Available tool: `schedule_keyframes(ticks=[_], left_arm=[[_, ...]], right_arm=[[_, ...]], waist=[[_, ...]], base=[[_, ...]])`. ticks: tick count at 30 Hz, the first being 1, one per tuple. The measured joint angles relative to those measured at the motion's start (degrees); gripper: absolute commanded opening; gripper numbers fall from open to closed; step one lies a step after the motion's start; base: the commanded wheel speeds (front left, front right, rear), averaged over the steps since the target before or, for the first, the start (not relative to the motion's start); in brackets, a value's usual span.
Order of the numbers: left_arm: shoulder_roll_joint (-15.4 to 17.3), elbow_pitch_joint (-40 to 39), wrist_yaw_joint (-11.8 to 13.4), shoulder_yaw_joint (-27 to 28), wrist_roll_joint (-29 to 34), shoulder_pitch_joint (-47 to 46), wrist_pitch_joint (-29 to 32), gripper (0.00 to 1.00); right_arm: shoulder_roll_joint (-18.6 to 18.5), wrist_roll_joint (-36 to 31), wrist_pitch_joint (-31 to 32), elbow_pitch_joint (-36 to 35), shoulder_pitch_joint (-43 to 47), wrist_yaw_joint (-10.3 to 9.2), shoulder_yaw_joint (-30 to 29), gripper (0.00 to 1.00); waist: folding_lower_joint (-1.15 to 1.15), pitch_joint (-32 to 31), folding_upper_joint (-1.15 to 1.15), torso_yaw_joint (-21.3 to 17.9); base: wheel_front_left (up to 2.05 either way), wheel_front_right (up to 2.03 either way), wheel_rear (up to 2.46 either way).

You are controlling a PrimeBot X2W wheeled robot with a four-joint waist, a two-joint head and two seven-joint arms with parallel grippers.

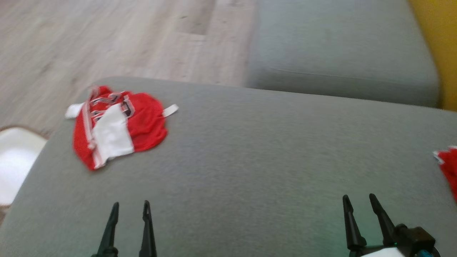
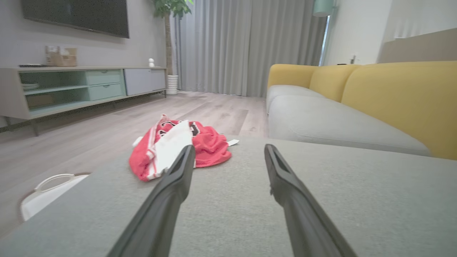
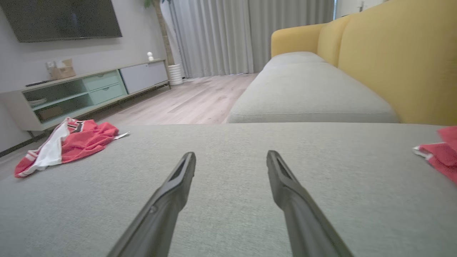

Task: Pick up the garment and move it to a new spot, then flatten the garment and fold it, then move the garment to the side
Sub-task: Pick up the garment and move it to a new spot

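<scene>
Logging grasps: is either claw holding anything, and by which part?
Nothing is held. The left claw and right claw stand open; the garment lies apart on the cushion.

Even soft daylight, brightest at curtains [image 2: 228, 46]; head view motion-blurred; wrist views sharper, wide-angle bend at edges

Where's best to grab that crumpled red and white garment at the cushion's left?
Probably its bunched red right side: that part of the garment stands raised off the cushion. Come in low from the near edge with the open left gripper.
</scene>
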Motion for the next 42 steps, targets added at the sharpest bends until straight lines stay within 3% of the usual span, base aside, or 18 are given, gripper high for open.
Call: schedule_keyframes(ticks=[11, 16, 19, 24, 30, 36, 42], left_arm=[[0.0, -1.6, 1.2, 2.4, 0.1, 0.1, 0.0, 1.00], [0.2, -2.8, 3.0, 6.0, 0.9, -0.5, 0.0, 1.00], [1.2, -3.0, 3.0, 7.4, 1.7, -4.6, 0.0, 1.00], [2.4, -2.6, 1.8, 9.1, 1.6, -19.1, 0.0, 1.00], [3.3, 12.7, -1.1, 8.2, 0.0, -39.5, 6.0, 1.00], [4.2, 34.0, 0.2, 9.5, -1.3, -59.9, 19.5, 1.00], [6.4, 49.6, 1.0, 13.2, -5.0, -66.8, 27.2, 1.00]], right_arm=[[0.1, 0.1, 0.0, 0.0, -0.2, 0.00, 0.5, 1.00], [-0.2, 0.0, 0.0, 0.1, -0.3, 0.00, 1.7, 1.00], [-2.1, 0.0, 0.0, -0.3, -0.3, 0.00, 2.2, 1.00], [-8.5, -1.0, 0.0, -1.8, -1.6, 0.00, 2.0, 1.00], [-15.9, -1.0, 0.0, -5.1, -5.6, 0.00, 0.9, 1.00], [-23.0, -0.7, 0.0, -8.6, -8.7, 0.00, 0.9, 1.00], [-26.5, 1.4, 0.9, -13.3, -14.4, 0.00, 3.4, 1.00]], waist=[[0.00, 1.1, 0.00, 10.4], [0.00, 2.9, 0.00, 12.7], [0.00, 4.8, 0.00, 13.0], [0.00, 9.8, 0.00, 12.8], [0.01, 17.7, 0.00, 12.4], [0.02, 25.8, 0.00, 11.6], [0.00, 31.6, 0.00, 8.3]], base=[[0.00, 0.00, 0.00], [0.00, 0.00, 0.00], [0.00, 0.00, 0.00], [0.00, 0.00, 0.00], [0.00, 0.00, 0.00], [0.00, 0.00, 0.00], [0.00, 0.00, 0.00]])
